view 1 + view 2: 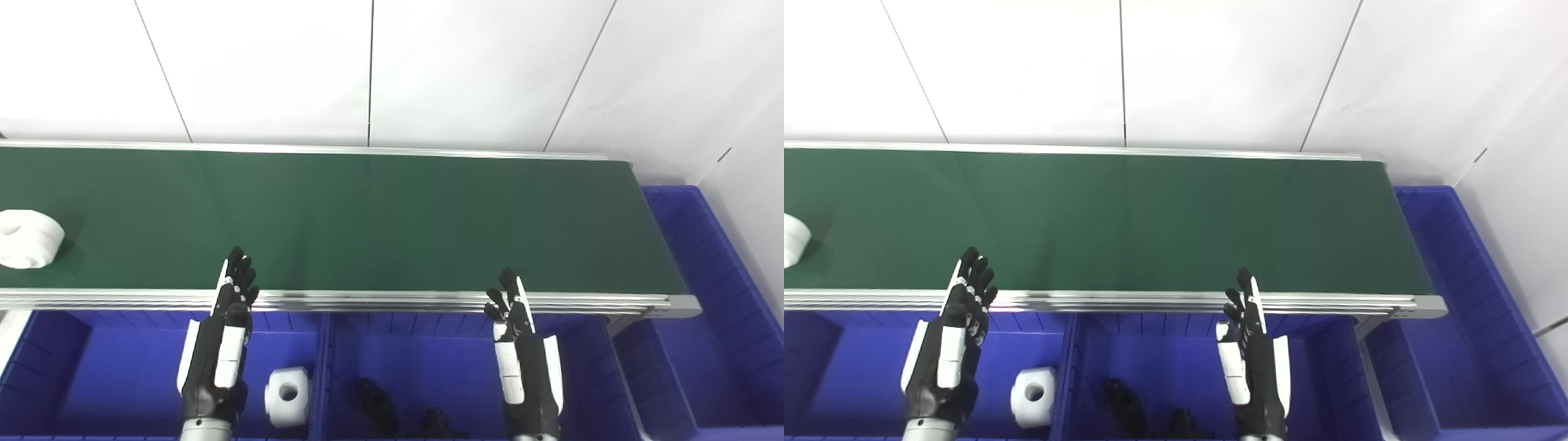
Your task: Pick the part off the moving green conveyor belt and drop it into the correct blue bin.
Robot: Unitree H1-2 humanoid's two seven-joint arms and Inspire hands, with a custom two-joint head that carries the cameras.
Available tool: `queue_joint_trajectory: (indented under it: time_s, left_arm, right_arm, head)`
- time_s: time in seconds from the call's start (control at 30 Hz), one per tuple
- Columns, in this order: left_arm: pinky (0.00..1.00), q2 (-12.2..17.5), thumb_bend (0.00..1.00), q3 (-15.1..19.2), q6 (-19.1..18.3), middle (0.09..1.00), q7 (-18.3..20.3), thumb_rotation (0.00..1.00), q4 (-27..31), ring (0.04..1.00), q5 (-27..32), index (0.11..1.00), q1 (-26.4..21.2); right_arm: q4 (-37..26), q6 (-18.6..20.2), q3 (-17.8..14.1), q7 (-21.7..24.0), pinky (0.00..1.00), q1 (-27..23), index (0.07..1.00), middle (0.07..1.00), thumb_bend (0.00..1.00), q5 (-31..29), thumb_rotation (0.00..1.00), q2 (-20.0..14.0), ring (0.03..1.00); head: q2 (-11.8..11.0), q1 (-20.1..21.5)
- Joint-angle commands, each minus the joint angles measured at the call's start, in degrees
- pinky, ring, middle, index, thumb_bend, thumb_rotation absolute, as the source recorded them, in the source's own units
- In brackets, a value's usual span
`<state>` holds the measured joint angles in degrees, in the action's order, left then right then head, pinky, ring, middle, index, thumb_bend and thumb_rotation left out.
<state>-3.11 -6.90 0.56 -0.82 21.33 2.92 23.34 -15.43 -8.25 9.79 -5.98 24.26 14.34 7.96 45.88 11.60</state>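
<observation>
A white round part [26, 238] lies on the green conveyor belt [367, 220] at its far left edge; the right eye view shows only its rim [792, 239]. My left hand [229, 306] is open and empty, fingers up, at the belt's near rail over the left blue bin [122, 373]. My right hand [513, 315] is open and empty, fingers up, at the near rail over the middle blue bin [441, 361]. Both hands are well to the right of the part.
The left bin holds a white part [287, 395] near its right wall. The middle bin holds black parts [375, 404]. A third blue bin [710, 294] stands past the belt's right end. A white wall runs behind the belt.
</observation>
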Motion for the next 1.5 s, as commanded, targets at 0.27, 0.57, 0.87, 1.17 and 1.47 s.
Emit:
queue_joint_trajectory:
  time_s: [0.27,0.57,0.87,1.17,1.47]
  left_arm:
    - [1.0,-0.5,0.73,-0.2,0.2,1.0,0.5,0.9,2.7,1.0,1.3,1.0,0.7]
    - [1.0,-0.2,0.71,-1.0,5.4,1.0,0.9,0.9,1.0,1.0,0.3,1.0,3.3]
    - [1.0,-0.9,0.74,-2.2,7.2,1.0,1.0,0.87,0.3,1.0,-0.6,1.0,4.7]
    - [1.0,-0.8,0.75,-2.7,6.7,1.0,0.8,0.86,0.5,1.0,-0.8,1.0,5.4]
    - [1.0,-1.5,0.74,-2.6,6.9,1.0,0.7,0.85,-0.8,1.0,-0.4,1.0,4.3]
  right_arm:
    - [-1.7,1.2,0.6,0.7,0.88,0.0,0.979,0.981,0.67,-0.6,1.0,0.2,0.929]
    - [1.2,0.4,-0.5,1.3,0.88,-2.7,0.961,0.974,0.7,-1.6,1.0,-1.7,0.928]
    - [2.5,-0.3,-1.7,0.9,0.89,-3.9,0.95,0.964,0.73,-2.3,0.97,-2.7,0.924]
    - [2.2,0.1,-1.3,1.2,0.88,-3.4,0.947,0.958,0.69,-2.4,0.97,-2.5,0.913]
    - [2.4,0.1,-1.0,1.7,0.88,-3.2,0.958,0.969,0.68,-2.3,1.0,-3.1,0.919]
  head:
    - [0.1,0.0]
    - [-0.2,-0.3]
    - [-0.4,-0.8]
    - [-0.4,-1.2]
    - [-2.2,-3.5]
